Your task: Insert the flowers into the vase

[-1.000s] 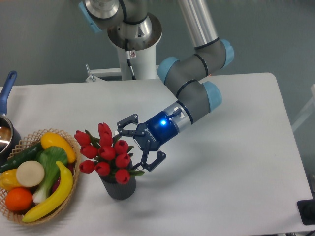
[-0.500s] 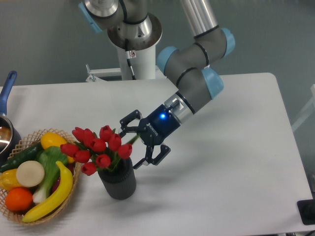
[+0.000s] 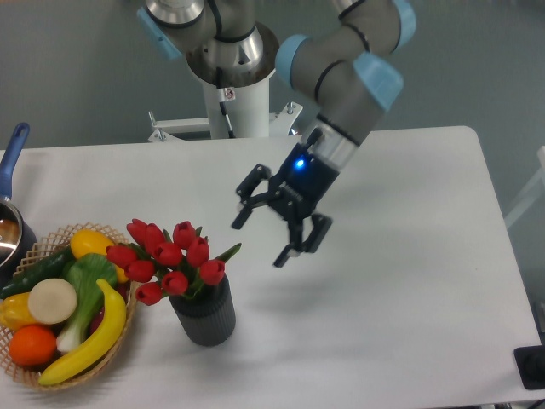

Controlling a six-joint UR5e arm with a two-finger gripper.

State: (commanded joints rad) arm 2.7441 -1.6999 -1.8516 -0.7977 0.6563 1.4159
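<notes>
The flowers (image 3: 167,257), a bunch of red tulip buds with green leaves, stand in the vase (image 3: 204,313), a dark grey ribbed cylinder on the white table. The bunch leans left, over the edge of the wicker basket. My gripper (image 3: 262,241) hangs open above and to the right of the vase, well apart from the flowers, with nothing between its fingers.
A wicker basket (image 3: 120,240) of toy fruit and vegetables sits just left of the vase. A pot with a blue handle (image 3: 12,158) is at the far left edge. The arm's base column (image 3: 232,94) stands behind the table.
The gripper was already open, and the flowers were already in the vase leaning left. It then rose and drew back up and to the right, staying open.
</notes>
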